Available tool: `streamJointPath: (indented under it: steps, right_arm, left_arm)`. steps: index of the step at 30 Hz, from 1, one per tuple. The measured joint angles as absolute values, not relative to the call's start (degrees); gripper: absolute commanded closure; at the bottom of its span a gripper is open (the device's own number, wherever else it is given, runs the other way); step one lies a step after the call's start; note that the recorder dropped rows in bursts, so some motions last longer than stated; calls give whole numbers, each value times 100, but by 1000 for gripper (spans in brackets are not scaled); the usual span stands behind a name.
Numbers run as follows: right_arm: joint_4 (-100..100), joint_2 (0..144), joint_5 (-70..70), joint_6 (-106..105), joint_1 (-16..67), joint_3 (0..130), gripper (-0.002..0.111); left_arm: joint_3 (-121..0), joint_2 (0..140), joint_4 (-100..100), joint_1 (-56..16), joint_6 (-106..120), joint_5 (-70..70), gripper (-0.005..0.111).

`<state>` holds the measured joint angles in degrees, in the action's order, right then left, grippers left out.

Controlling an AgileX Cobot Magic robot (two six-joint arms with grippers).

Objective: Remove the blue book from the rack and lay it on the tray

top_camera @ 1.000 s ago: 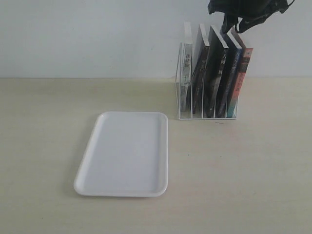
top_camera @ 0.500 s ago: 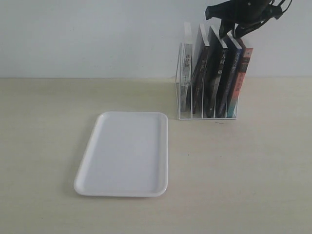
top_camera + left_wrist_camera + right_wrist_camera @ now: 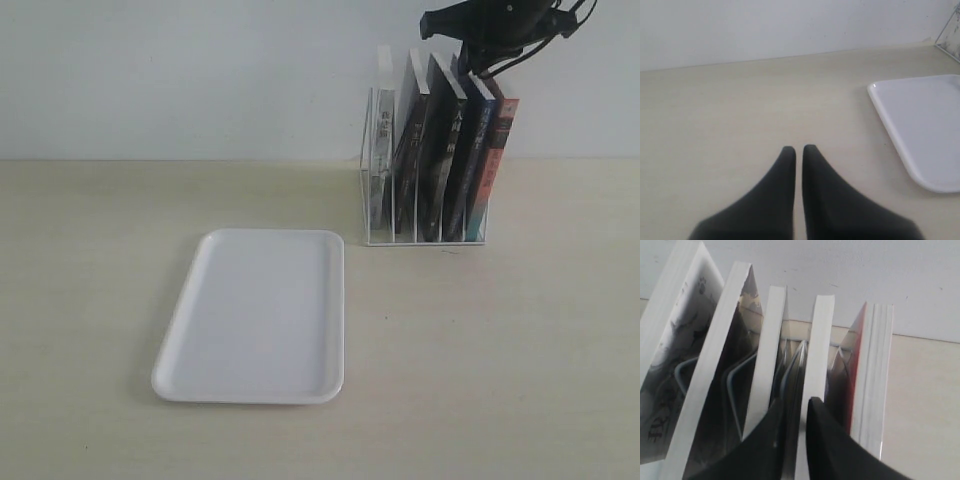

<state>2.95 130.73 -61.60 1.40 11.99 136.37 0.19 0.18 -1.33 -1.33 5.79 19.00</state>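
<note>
Right gripper (image 3: 796, 402) is at the top edge of the blue book (image 3: 468, 170), which stands in the rack (image 3: 424, 241) well apart from the tray (image 3: 260, 310); jaws nearly together, hold unconfirmed; risk: a partial pinch slips on lift or drags out the adjacent black book (image 3: 440, 150).

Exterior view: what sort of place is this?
Probably a lab-style tabletop test setup: a pale table, a plain white wall, and just a rack of books and a tray set out.
</note>
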Motion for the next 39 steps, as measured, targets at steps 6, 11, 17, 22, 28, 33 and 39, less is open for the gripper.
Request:
streamJointPath:
  steps: [6, 11, 17, 22, 28, 33, 39]
  right_arm:
    - [295, 13073, -6171, 0, 1199, 13637, 65]
    - [295, 13073, -6192, 0, 1199, 13637, 65]
    - [295, 13073, -6192, 0, 1199, 13637, 67]
    - [285, 13073, -6177, 0, 1199, 13637, 83]
    - [255, 13073, -6120, 0, 1199, 13637, 80]
    - [83, 13073, -6116, 0, 1199, 13637, 78]
    - [45, 13073, -6116, 0, 1199, 13637, 79]
  left_arm:
    - [19, 18, -133, -133, 579, 1900, 102]
    - [19, 18, -133, -133, 579, 1900, 102]
    - [19, 18, -133, -133, 579, 1900, 102]
    - [19, 18, -133, -133, 579, 1900, 102]
    - [19, 18, -133, -133, 579, 1900, 102]
    - [19, 18, -133, -133, 579, 1900, 102]
    - [19, 18, -133, -133, 579, 1900, 102]
